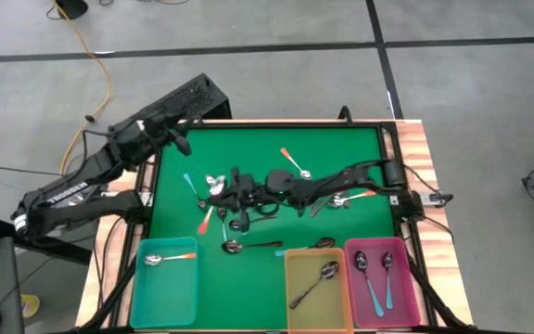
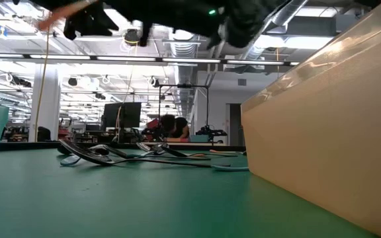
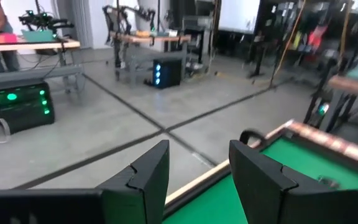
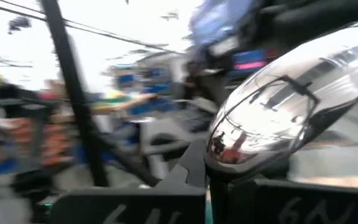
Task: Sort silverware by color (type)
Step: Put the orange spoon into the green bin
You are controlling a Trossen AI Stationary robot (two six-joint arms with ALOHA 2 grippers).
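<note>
Clamped tight, our right gripper (image 4: 213,180) has a spoon (image 4: 291,112) between its fingers; the right wrist view shows this closest, with the shiny bowl filling much of that picture just past the dark fingertips. That spoon's handle is orange.

From above, we see the right arm reaching across the green table (image 1: 341,148) to the middle, where its gripper (image 1: 222,193) hangs over the heap of loose spoons (image 1: 213,186). That view shows the held spoon at the fingertips, and it lays out everything else: an orange-handled spoon (image 1: 293,164) apart toward the far edge, light blue and orange handles poking out of the heap, and a dark spoon (image 1: 248,246) lying nearer the bins.

The teal bin (image 1: 167,274) holds one spoon with an orange handle. The yellow bin (image 1: 315,292) holds one dark spoon. The pink bin (image 1: 383,288) holds two spoons with light blue handles.

Our left gripper (image 3: 197,180) is parked off the table's far left corner. Its own camera shows the two fingers standing apart with nothing between them, looking out over the table's rim to the floor beyond.

The level view shows the heap (image 2: 131,153) as a low tangle on the green surface, with the yellow bin's wall (image 2: 323,132) close by.
</note>
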